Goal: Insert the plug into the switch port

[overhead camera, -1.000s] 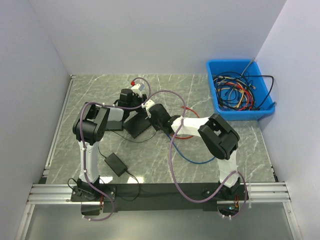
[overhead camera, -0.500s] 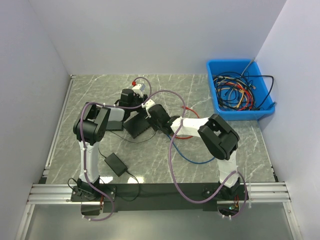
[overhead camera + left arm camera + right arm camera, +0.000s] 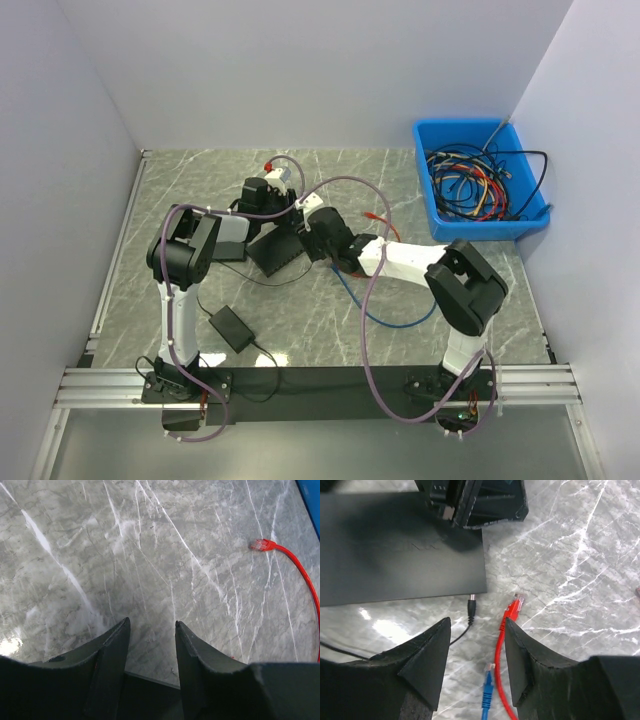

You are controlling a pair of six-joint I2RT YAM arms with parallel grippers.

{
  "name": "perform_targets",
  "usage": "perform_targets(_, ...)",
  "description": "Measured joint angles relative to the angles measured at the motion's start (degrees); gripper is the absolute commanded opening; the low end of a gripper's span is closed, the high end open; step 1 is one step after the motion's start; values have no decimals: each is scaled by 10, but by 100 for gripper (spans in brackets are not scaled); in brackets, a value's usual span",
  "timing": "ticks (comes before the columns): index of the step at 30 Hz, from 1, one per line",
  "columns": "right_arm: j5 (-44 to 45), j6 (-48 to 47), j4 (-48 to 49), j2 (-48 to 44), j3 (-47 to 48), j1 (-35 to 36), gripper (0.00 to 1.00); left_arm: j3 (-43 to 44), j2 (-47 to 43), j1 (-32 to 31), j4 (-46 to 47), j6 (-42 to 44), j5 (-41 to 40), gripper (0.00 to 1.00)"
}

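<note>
Both the left gripper (image 3: 151, 625) and right gripper (image 3: 477, 625) are held open; a black barrel plug (image 3: 471, 601) is laid just beside the flat black switch (image 3: 395, 545).

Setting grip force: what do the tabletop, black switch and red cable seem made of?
Tabletop: glossy grey marble look, white veins, glare; stone or laminate, unclear. Switch: matte black casing, probably plastic or painted metal, dull sheen. Red cable: smooth plastic jacket, bends freely.
</note>
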Motion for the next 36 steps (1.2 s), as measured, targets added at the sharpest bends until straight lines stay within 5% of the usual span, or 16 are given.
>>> perform_targets(36,-23,69,-24,76,18,0,20,5,3,0,-6,0,2,45)
